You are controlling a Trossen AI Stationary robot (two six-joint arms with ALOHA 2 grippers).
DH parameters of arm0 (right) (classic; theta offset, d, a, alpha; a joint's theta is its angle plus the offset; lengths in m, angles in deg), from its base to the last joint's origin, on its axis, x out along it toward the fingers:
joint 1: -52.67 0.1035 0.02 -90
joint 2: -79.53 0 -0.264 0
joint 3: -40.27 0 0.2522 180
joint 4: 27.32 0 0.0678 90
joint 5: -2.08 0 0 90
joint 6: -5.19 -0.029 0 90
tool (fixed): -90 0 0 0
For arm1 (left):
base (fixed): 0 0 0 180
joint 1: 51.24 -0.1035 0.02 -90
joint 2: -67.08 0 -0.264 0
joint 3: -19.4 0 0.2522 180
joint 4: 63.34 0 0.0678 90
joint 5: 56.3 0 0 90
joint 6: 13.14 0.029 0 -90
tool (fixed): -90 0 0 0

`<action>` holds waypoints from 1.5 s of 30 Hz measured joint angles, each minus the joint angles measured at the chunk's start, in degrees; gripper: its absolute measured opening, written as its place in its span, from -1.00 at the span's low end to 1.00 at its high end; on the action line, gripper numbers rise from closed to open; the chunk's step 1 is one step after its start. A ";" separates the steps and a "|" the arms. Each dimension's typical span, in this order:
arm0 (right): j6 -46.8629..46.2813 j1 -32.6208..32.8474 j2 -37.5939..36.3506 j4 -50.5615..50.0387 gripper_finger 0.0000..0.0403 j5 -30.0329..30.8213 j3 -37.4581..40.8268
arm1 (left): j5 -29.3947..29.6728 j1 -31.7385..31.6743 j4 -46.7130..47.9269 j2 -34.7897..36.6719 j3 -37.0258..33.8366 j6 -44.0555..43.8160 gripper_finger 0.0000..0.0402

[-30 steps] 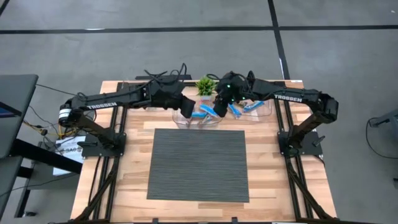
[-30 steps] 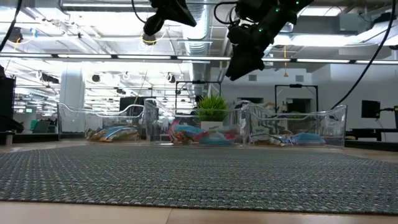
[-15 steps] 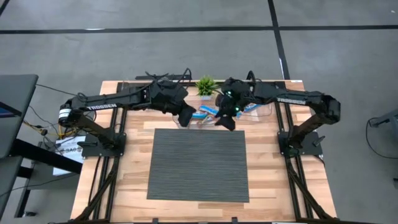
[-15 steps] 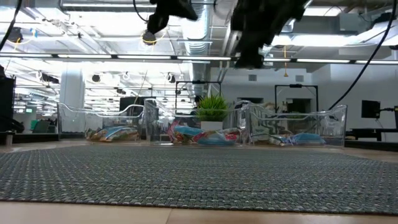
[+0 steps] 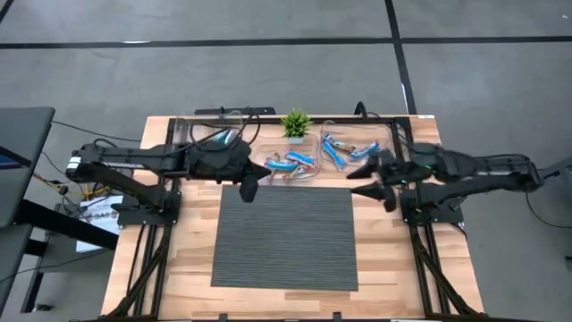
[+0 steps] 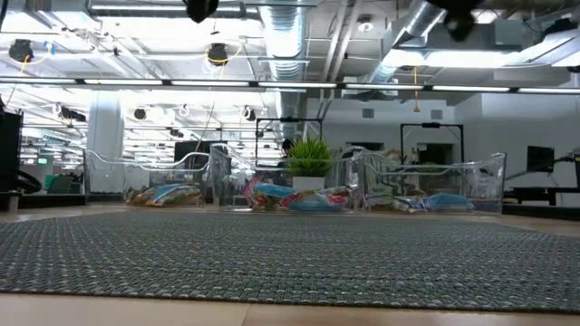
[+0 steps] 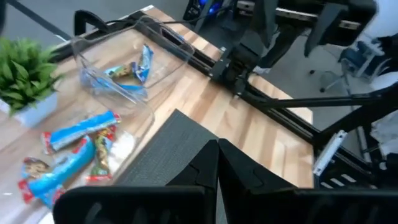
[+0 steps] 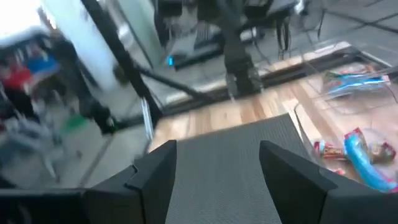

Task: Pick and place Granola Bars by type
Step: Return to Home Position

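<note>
Granola bars lie in three clear bins along the table's far edge. Blue and red ones (image 5: 288,164) are in the middle bin, blue ones (image 5: 342,150) in the right bin, and a few (image 5: 223,137) in the left bin. The left wrist view shows the middle bin's bars (image 7: 68,155). The right wrist view shows them too (image 8: 360,155). My left gripper (image 5: 248,190) is shut and empty, above the mat's far left corner. My right gripper (image 5: 359,176) is open and empty, near the mat's far right corner, short of the bins.
A dark ribbed mat (image 5: 286,237) covers the middle of the wooden table. A small green potted plant (image 5: 295,122) stands behind the middle bin (image 5: 308,174). In the low view, the bins (image 6: 290,186) line up beyond the mat.
My right gripper has drawn back from above the bins toward the table's right edge, tipping up toward level. My left gripper has moved away from the middle bin, toward the near edge and a little left, and stayed shut. The bars have stayed where they lay.
</note>
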 joint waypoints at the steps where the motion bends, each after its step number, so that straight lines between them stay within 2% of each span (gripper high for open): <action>1: -2.19 1.52 -3.06 1.53 0.11 2.00 2.58 | 0.21 0.55 -0.36 0.38 -0.60 -0.59 -1.00; 5: -9.02 6.73 -12.71 6.32 0.11 11.43 11.89 | 0.33 1.73 -0.57 0.86 -2.25 -3.48 -1.00; 9: -10.36 11.67 -19.79 14.29 0.11 17.64 19.60 | 0.50 2.30 -1.42 0.85 -2.30 -5.00 -1.00; 12: -10.31 14.02 -22.88 20.16 0.11 20.34 24.57 | 0.40 2.31 -2.04 0.82 -2.30 -6.62 -1.00; 18: -7.51 15.34 -27.42 34.38 0.11 20.33 33.79 | 0.10 2.29 -2.41 0.80 -2.30 -9.74 -1.00; 26: -5.19 13.35 -31.85 34.93 0.11 20.03 38.88 | -0.05 2.29 -2.20 0.80 -2.30 -10.40 -1.00; 31: -4.46 11.63 -33.10 35.27 0.11 18.87 41.46 | -3.18 2.29 -2.00 0.80 -2.30 -10.43 -1.00; 35: -3.64 10.22 -33.20 33.98 0.11 18.31 42.26 | -3.34 2.29 -1.55 0.80 -2.30 -10.44 -1.00; 39: 0.84 8.82 -33.10 29.07 0.11 18.49 42.24 | -3.18 2.27 -0.59 0.80 -2.30 -10.44 -1.00; 45: 1.55 7.40 -33.09 18.96 0.11 18.30 42.24 | -3.12 2.27 1.31 0.76 -2.30 -10.43 -1.00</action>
